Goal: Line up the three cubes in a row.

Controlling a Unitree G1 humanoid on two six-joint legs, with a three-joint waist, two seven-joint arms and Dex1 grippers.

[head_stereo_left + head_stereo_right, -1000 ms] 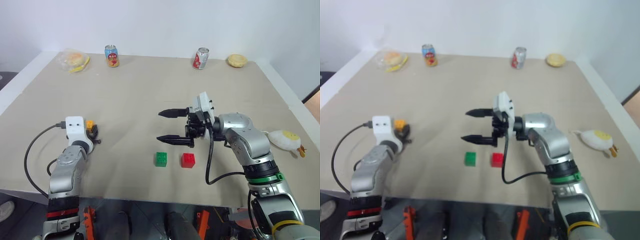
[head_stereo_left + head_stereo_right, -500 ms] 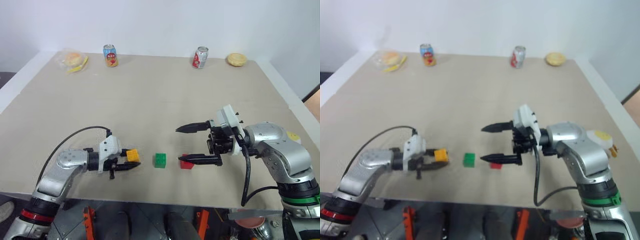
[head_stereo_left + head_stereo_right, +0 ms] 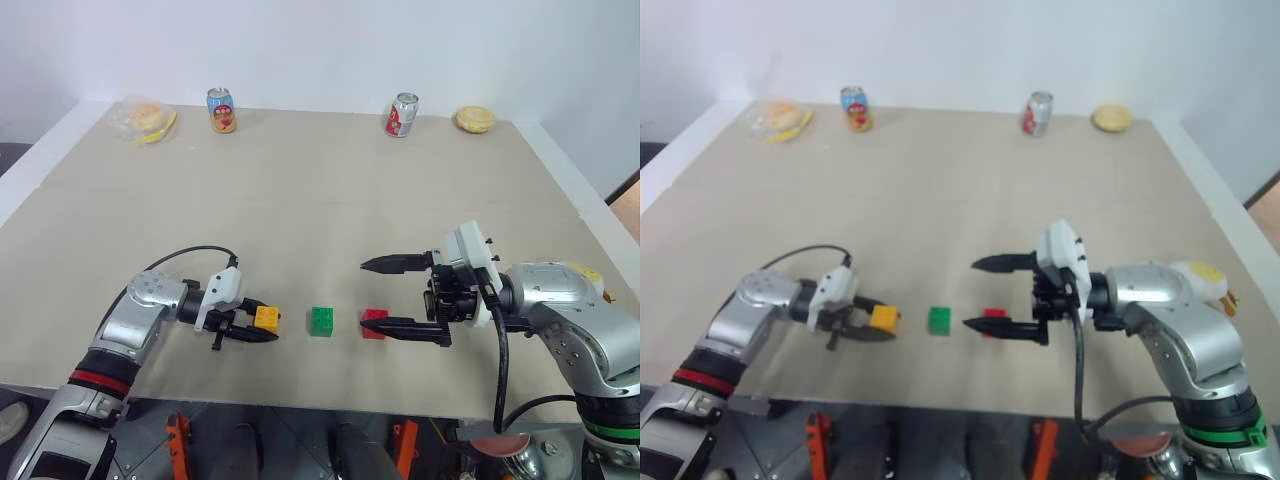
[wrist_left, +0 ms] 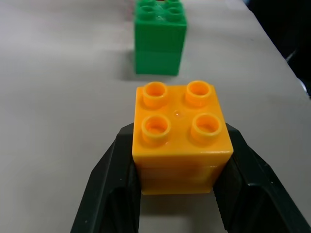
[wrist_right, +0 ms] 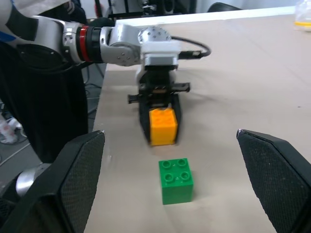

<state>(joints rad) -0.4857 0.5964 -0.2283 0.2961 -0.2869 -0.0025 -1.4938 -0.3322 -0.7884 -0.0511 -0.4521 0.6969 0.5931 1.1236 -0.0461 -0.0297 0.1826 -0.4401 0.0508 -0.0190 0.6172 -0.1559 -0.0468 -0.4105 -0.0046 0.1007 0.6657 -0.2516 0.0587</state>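
**Left eye view: three cubes near the front edge of the worktop, one of them gripped**

Left eye view and its stereo partner show a beige worktop [image 3: 300, 190] with both arms reaching inward over its near edge. The left end effector [image 3: 262, 325] is closed on the orange-yellow cube [image 3: 266, 318], which sits between its two black fingers at worktop level; whether the cube rests on the surface or is held just clear of it cannot be told. In the left wrist view the fingers [image 4: 109, 194] press against opposite side faces of this cube, studs upward, with the green cube [image 4: 160, 36] standing just beyond it. The green cube lies near the orange-yellow one but apart from it, and the red cube [image 3: 374, 322] lies near the green one on its other side, so the three stand roughly along one line parallel to the front edge. The right end effector [image 3: 385, 296] is spread wide and grips nothing; it points toward the robot's left, and its lower finger [image 3: 400, 327] runs in front of the red cube, partly covering it. Along the far edge stand two soda cans [image 3: 222, 110] [image 3: 401, 115], a bagged food item [image 3: 147, 119] and a bun-like item [image 3: 474, 120]. A white plush toy [image 3: 1205, 278] lies behind the right arm.
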